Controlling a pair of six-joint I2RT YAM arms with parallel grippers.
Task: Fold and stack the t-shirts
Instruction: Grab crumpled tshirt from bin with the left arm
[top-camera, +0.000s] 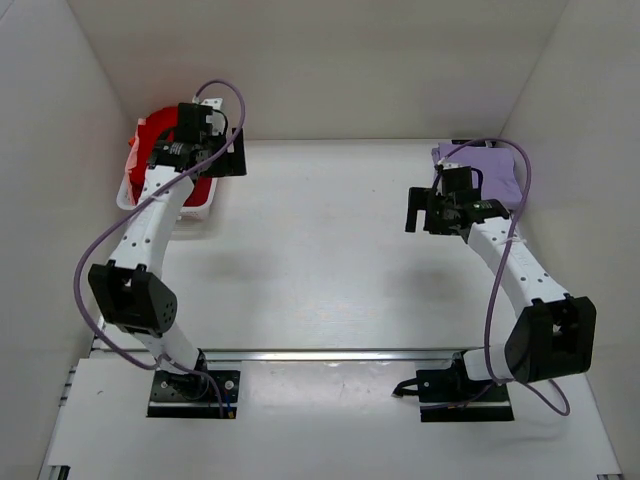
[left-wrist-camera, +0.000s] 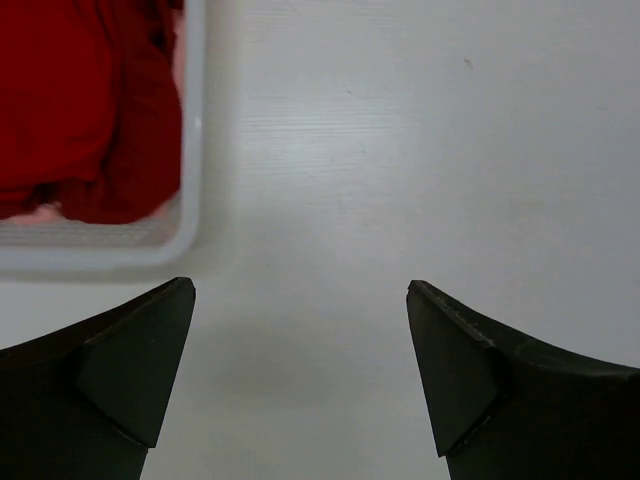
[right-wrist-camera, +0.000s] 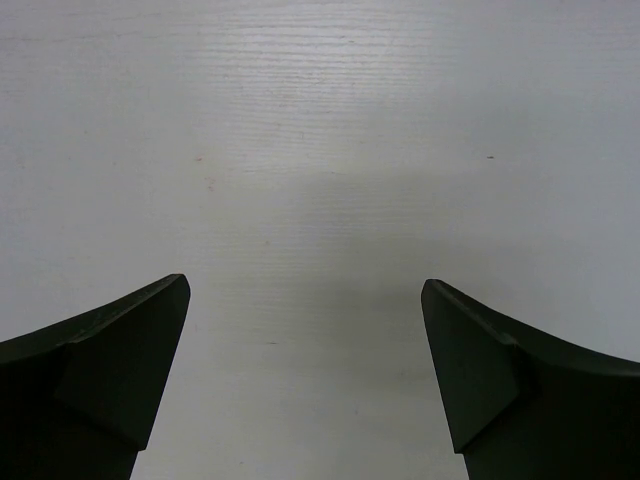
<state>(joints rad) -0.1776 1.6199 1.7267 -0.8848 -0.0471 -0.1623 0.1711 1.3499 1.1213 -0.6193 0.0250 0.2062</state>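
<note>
A bright red t-shirt (top-camera: 152, 132) lies bunched in the white basket (top-camera: 130, 200) at the far left; it also shows in the left wrist view (left-wrist-camera: 80, 110), with a bit of pink cloth (left-wrist-camera: 45, 212) under it. A pale lavender t-shirt (top-camera: 495, 170) lies folded at the far right. My left gripper (top-camera: 232, 152) is open and empty over bare table just right of the basket (left-wrist-camera: 195, 150). My right gripper (top-camera: 417, 212) is open and empty above the table, left of the lavender shirt. The left wrist view (left-wrist-camera: 300, 290) and the right wrist view (right-wrist-camera: 305, 285) each show the own jaws wide apart.
White walls close the table on the left, back and right. The arm bases (top-camera: 195, 392) sit at the near edge on a metal rail. Purple cables (top-camera: 100, 240) loop beside each arm.
</note>
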